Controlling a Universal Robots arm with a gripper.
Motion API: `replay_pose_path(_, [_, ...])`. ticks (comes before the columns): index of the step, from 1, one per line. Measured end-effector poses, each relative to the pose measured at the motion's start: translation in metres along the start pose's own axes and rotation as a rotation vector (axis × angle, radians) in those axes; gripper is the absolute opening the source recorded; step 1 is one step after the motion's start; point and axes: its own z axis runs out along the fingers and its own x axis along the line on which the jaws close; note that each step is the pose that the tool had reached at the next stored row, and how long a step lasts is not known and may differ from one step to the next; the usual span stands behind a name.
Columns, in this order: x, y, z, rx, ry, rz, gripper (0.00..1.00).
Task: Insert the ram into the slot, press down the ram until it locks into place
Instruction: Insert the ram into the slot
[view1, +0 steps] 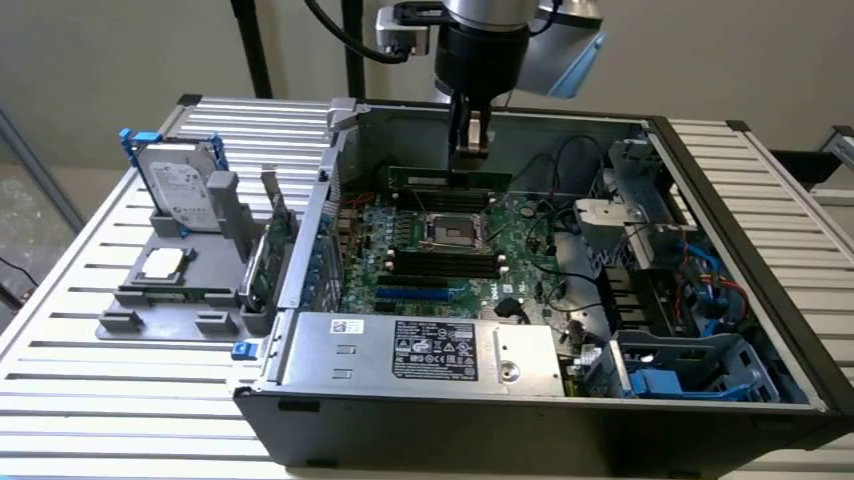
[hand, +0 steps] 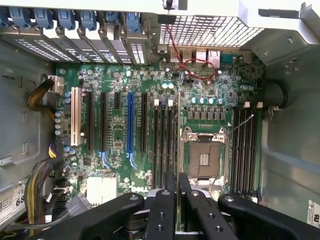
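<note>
Over the open computer case (view1: 747, 340), gripper (view1: 470, 150) hangs straight down. Its fingers are clamped on the ram (view1: 447, 180) at mid-length, long edge level, above the motherboard (view1: 514, 262) on the far side of the CPU socket (view1: 450, 232).

Wrist view: the ram (hand: 178, 145) is seen edge-on as a thin line between the gripper (hand: 178, 200) fingers. It lies along the black slot (hand: 173, 135) closest to the CPU socket (hand: 204, 157). Cannot tell whether its lower edge touches the slot.

Risks, my judgement:
- The slots sit tightly side by side, so a slight sideways offset could land the ram on a ridge or in a neighbouring slot.
- A single central grip means any tilt would seat one end first, leaving one clip unlatched.
- Pressing while misaligned could flex the board or make the ram slip in the fingers.
</note>
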Motion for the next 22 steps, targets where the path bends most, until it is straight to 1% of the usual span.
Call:
replay_pose_path(4, [0.0, -0.003, 0.0071, 0.0008, -0.0007, 0.017, 0.14])
replay_pose_path(10, [0.001, -0.0119, 0.0177, 0.0012, -0.001, 0.028, 0.14])
replay_pose_path(12, [0.002, -0.0135, 0.0212, 0.0012, -0.001, 0.029, 0.14])
replay_pose_path(22, [0.017, -0.0144, 0.0388, 0.0015, -0.0012, 0.03, 0.14])
